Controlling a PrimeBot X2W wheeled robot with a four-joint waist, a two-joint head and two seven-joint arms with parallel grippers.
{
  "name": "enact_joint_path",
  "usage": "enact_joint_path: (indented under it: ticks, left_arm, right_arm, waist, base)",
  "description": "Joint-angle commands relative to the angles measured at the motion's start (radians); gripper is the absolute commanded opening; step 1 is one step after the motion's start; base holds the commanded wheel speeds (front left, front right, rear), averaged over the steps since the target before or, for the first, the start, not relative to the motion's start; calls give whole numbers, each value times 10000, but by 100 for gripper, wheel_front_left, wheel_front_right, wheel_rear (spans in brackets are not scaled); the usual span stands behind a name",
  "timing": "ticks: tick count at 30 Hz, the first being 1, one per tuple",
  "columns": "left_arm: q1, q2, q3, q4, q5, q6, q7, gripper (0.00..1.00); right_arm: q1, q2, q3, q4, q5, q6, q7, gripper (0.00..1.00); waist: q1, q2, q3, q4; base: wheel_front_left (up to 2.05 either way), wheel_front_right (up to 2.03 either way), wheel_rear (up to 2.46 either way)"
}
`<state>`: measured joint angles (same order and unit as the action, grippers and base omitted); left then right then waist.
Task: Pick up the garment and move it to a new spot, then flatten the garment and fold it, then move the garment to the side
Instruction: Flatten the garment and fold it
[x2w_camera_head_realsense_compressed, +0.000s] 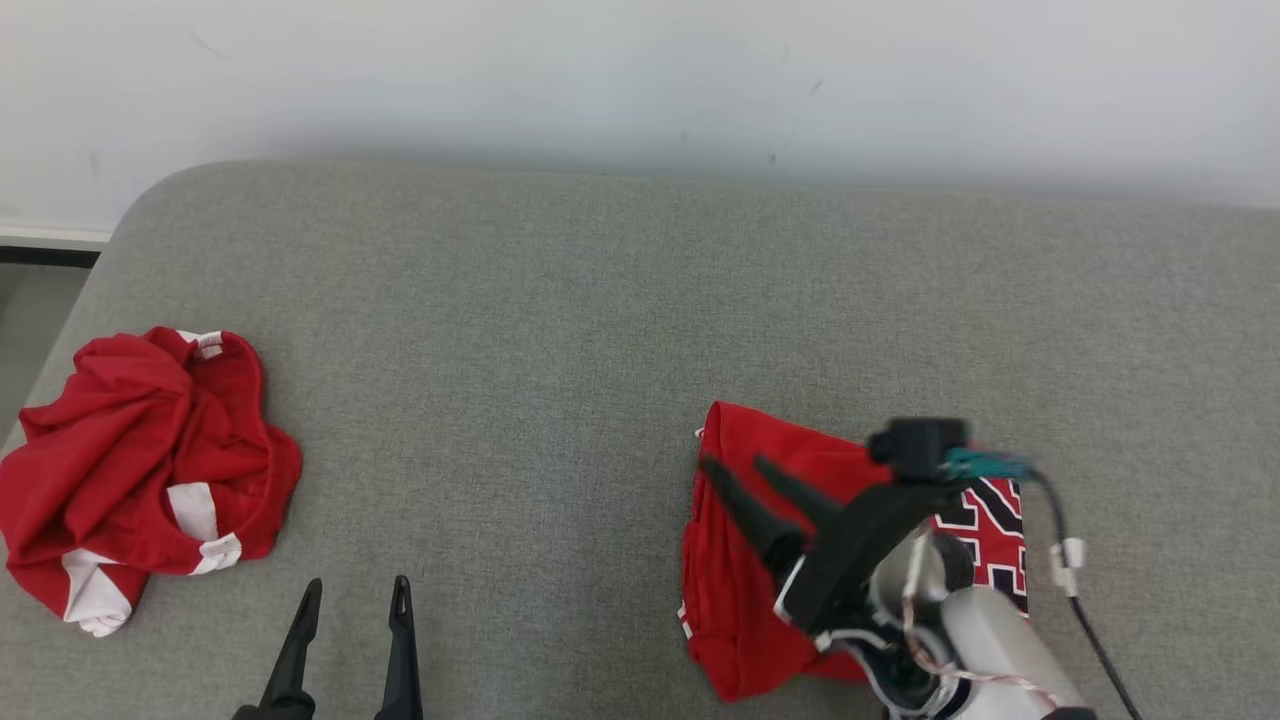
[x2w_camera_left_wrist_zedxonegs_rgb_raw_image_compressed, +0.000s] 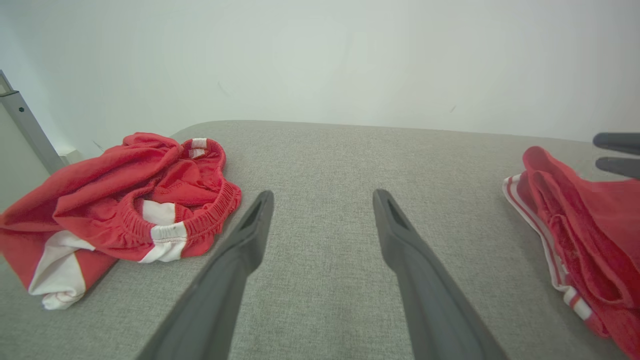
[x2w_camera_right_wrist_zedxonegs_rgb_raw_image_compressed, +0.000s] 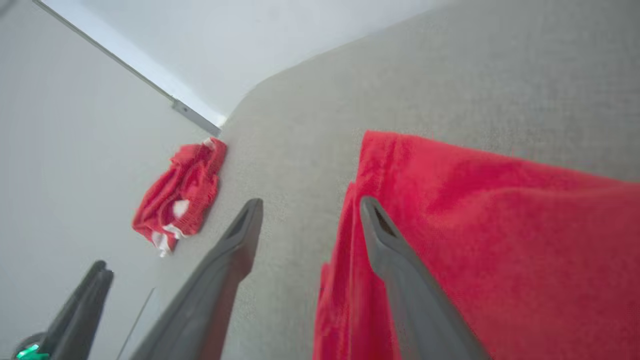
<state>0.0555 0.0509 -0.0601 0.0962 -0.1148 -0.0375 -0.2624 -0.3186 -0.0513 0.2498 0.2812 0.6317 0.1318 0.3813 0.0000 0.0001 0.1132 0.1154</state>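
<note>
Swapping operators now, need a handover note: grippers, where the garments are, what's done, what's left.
Left gripper: open, empty, over bare grey surface.
Right gripper: open, holding nothing, fingers above the left edge of the folded red garment.
Folded red garment: lies flat on the robot's right side of the surface.
Crumpled red-and-white garment: bunched at far left, neither gripper touching it.
Done: one garment looks folded and set aside.
Left: probably the crumpled one: pick up, move, flatten, fold, set aside.
</note>
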Motion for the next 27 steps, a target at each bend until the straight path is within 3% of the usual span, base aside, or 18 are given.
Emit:
enact_joint_path:
  ticks: [1,5,12,17,21,27]
  left_arm:
    - [-35,-9,16,18,-40,13,-31,100]
    - [59,-9,26,-7,-57,63,-31,100]
    - [202,-9,3,-112,-78,95,-31,100]
    - [244,-8,29,-109,-60,53,-31,100]
    - [306,-9,55,-72,-12,-11,-31,100]
    - [381,-6,166,17,92,-131,-31,100]
  right_arm:
    - [-131,23,-107,-184,386,-16,-291,100]
    - [-82,13,-951,-750,545,-16,-1255,100]
    - [1026,24,-3297,-1998,-1536,-16,-1614,100]
    - [2218,24,-4376,-2704,-2748,-16,-2121,100]
    - [3077,26,-4625,-2712,-3409,-16,-2842,100]
    - [3771,25,-3676,-2212,-3449,-16,-3385,100]
  waist:
    - [0,-1,-33,-8]
    - [0,-1,-114,-62]
    - [0,-1,-191,-205]
    - [0,-1,-267,-324]
    - [0,-1,-380,-455]
    - [0,-1,-549,-591]
  base:
    - [0,0,0]
    - [0,0,0]
    - [0,0,0]
    - [0,0,0]
    - [0,0,0]
    - [0,0,0]
